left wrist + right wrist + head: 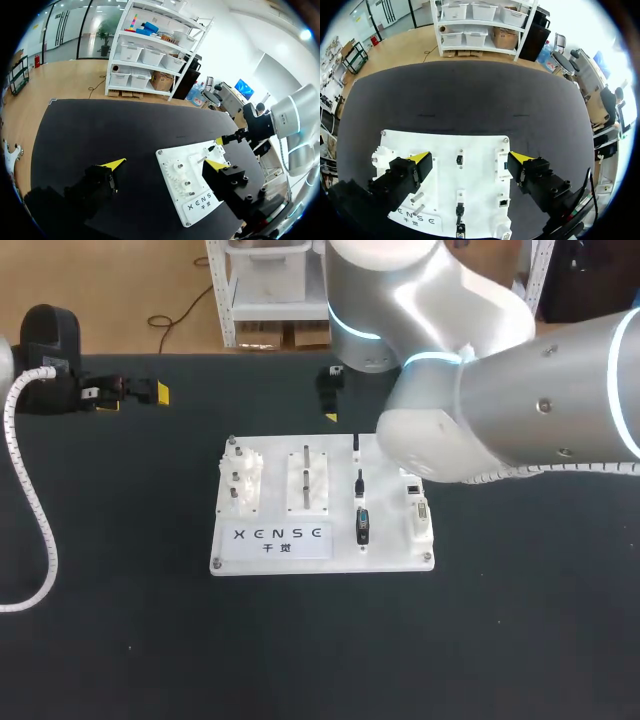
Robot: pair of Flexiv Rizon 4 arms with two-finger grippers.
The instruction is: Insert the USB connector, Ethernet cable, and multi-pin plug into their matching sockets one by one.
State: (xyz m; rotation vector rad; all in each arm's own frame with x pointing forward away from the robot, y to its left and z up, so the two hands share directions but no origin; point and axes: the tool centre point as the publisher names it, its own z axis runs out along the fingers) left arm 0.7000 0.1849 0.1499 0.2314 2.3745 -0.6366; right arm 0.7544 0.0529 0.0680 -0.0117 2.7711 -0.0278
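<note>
Our right gripper (470, 157) hangs over the white board (340, 495), jaws wide apart and empty. The three plugs (362, 525) stand in a line on the board, just beside the sockets (416, 508). Our left gripper (130, 393) sits well off to the side, also wide open and holding nothing.

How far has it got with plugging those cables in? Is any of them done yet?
Nothing looks done: all three plugs sit in a row on the white board, apart from the socket block. Nothing is in hand either: the right gripper hangs open above the board, and the left gripper is open, off to the side. All three insertions are left.
</note>
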